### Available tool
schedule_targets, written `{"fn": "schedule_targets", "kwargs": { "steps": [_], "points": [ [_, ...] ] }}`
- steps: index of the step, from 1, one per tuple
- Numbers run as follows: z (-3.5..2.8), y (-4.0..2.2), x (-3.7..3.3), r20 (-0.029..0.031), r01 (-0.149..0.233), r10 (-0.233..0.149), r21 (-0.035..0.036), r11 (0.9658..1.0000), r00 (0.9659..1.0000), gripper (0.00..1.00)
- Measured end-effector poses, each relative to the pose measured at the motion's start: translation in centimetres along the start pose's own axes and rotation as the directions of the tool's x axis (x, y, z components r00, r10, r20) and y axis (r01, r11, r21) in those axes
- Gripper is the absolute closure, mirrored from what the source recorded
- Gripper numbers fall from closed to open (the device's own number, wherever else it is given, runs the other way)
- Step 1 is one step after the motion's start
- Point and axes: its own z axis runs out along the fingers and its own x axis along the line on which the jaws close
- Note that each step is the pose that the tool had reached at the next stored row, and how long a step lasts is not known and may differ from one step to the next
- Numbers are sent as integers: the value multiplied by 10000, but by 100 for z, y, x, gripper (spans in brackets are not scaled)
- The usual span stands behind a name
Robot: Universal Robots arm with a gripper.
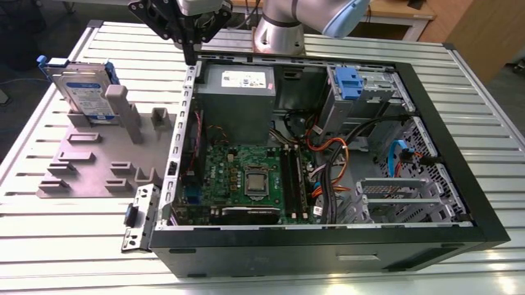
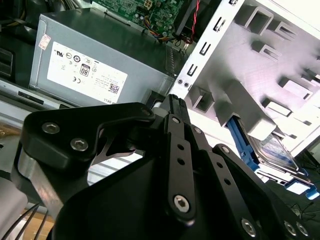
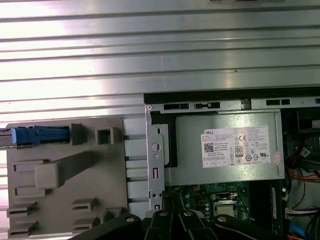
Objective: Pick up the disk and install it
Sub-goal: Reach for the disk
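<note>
Standing on edge at one end of a grey rack [image 1: 86, 157] on the slatted surface [image 1: 66, 227], the disk [image 1: 82, 87] sat at the exterior view's left, a blue frame around it. Well apart from it, the claw [image 1: 190, 55] hung empty with its fingers drawn together, over the wall of the open case [image 1: 459, 203] nearest the rack, just beside the power supply [image 1: 238, 83]. A motherboard [image 1: 246, 178] lay inside the case.

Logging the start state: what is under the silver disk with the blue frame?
The flat silver disk with blue carrier frame stands upright on a grey plastic fixture plate. The plate's grey posts cover its bottom edge, so the seating is unseen.
</note>
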Motion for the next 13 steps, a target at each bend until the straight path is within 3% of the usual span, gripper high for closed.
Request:
{"fn": "schedule_targets", "kwargs": {
  "steps": [13],
  "points": [
    [-1,-3,35,0,0,0,0,10000,10000,89]
  ]
}}
